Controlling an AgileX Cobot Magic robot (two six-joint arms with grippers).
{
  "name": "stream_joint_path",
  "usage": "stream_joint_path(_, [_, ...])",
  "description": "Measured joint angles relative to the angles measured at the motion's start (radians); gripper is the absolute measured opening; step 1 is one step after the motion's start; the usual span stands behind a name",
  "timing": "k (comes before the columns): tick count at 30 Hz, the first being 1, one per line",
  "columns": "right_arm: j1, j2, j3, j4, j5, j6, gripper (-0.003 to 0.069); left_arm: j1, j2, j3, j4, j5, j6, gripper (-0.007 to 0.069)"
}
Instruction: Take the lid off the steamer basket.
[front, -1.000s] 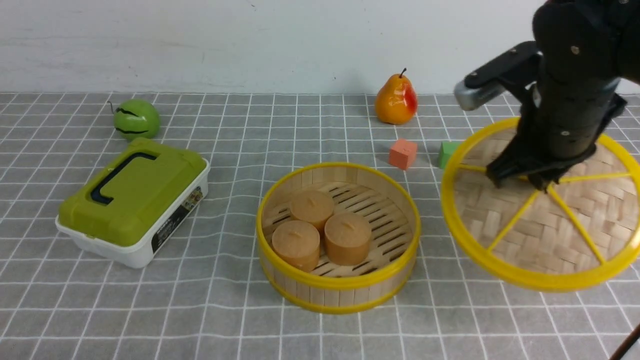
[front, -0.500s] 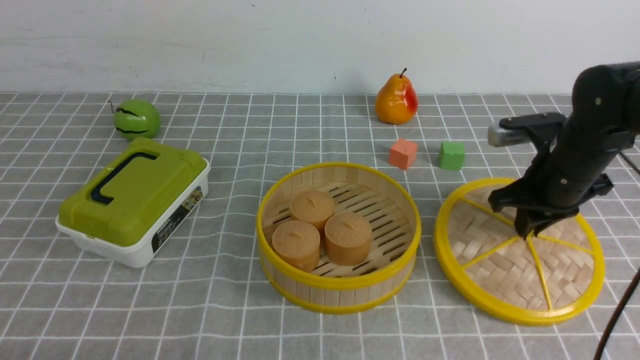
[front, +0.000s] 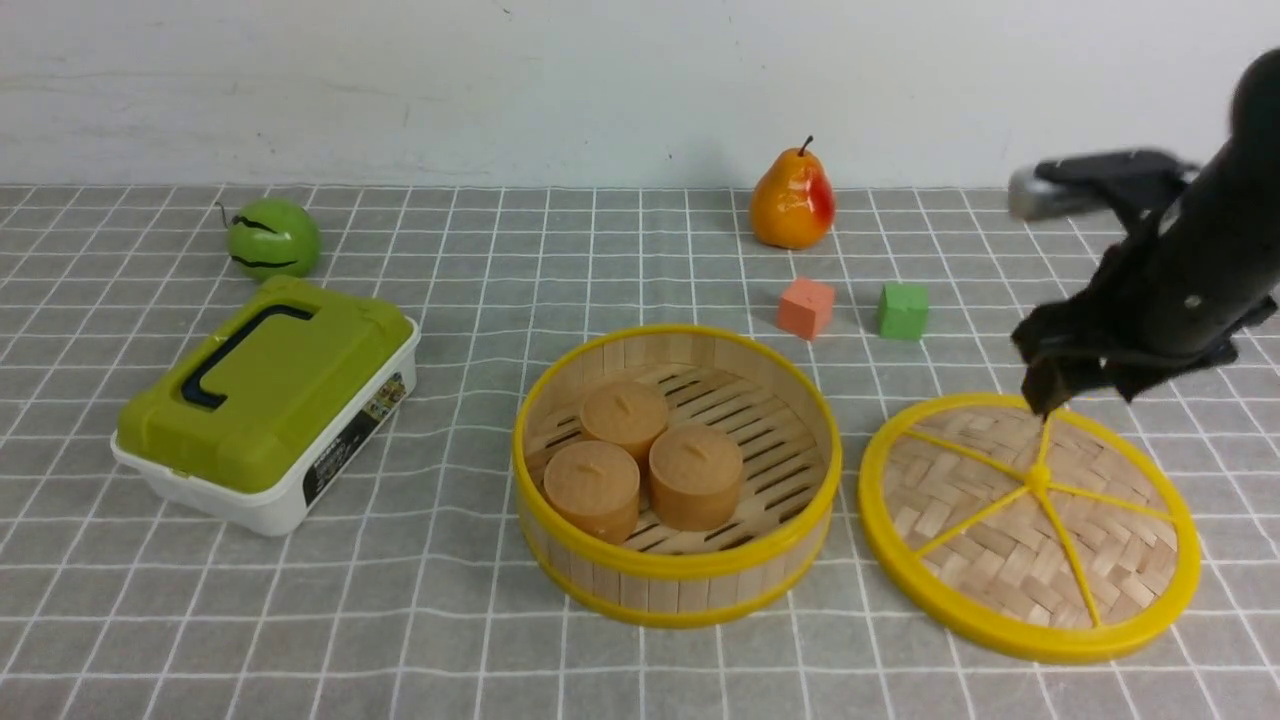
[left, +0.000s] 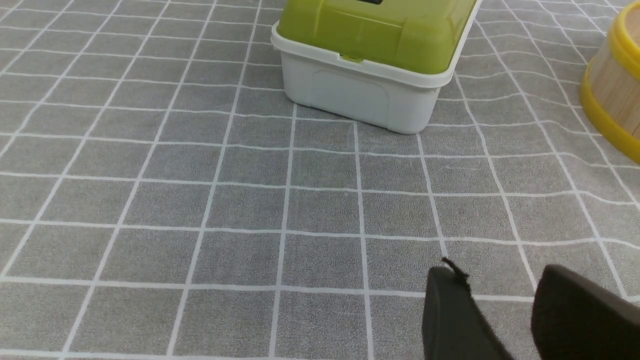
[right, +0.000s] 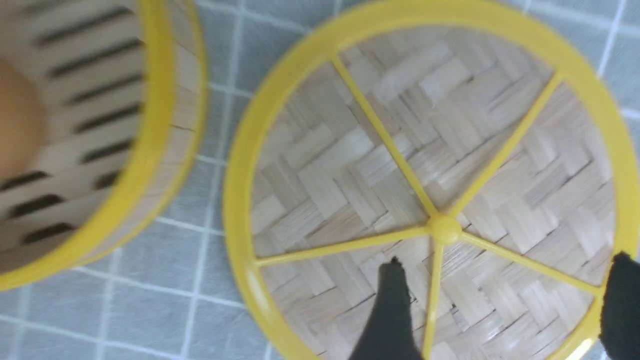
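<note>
1. Plainly, the lid (front: 1000, 545) lies flat on the grey checked cloth (front: 450, 640), right under the right pincer (front: 1080, 388) and wholly off the basket.
2. It is a broad round disc of pale bamboo strips woven in a herringbone, set in a thick yellow rim. Five thin yellow spokes run in to a small yellow knob (front: 1040, 476) at its centre.
3. The right pincer is spread wide and pinches nothing. In its wrist view the two dark fingertips (right: 392, 300) stand far apart over the weave, with the knob free between and beyond them.
4. The steamer basket (front: 680, 590) stands to that pincer's left, just beside the lid, with a strip of cloth showing between the two yellow rims. Its top is open, its floor is slatted, and three brown round cakes (front: 695, 475) sit inside it.
5. Beyond the right pincer and to its left lie a green cube (front: 903, 310) and an orange cube (front: 806, 307), with a pear (front: 793, 200) farther off.
6. The left pincer (left: 500, 290) shows only in its wrist view. Its fingers are apart, with bare cloth between them and nothing held. A white box with a green lid (left: 370, 50) sits ahead of it.
</note>
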Motion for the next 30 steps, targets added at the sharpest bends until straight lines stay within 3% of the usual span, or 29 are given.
stream_joint_path(4, [0.0,-0.186,0.049,0.102,-0.007,-0.062,0.05,0.0,0.0,0.0,0.0,0.0,0.0,0.0239])
stream_joint_path(7, [0.0,-0.392,0.157,0.206,-0.021,-0.14,0.0435,0.0,0.0,0.0,0.0,0.0,0.0,0.0239])
stream_joint_path(10, [0.0,-0.579,0.302,0.281,-0.037,-0.199,0.0311,0.0,0.0,0.0,0.0,0.0,0.0,0.0239])
stream_joint_path(11, [0.0,-0.604,0.311,0.284,-0.037,-0.205,0.0302,0.0,0.0,0.0,0.0,0.0,0.0,0.0239])
stream_joint_path(12, [0.0,-0.702,0.395,0.311,-0.045,-0.228,0.0209,0.0,0.0,0.0,0.0,0.0,0.0,0.0239])
stream_joint_path(15, [0.0,-0.863,0.514,0.328,-0.067,-0.249,0.0066,0.0,0.0,0.0,0.0,0.0,0.0,0.0239])
stream_joint_path(18, [0.0,-0.998,0.606,0.329,-0.088,-0.252,-0.0008,0.0,0.0,0.0,0.0,0.0,0.0,0.0239])
stream_joint_path(30, [-0.001,-1.22,0.827,0.295,-0.142,-0.248,-0.002,0.0,0.0,0.0,0.0,0.0,0.0,0.0239])
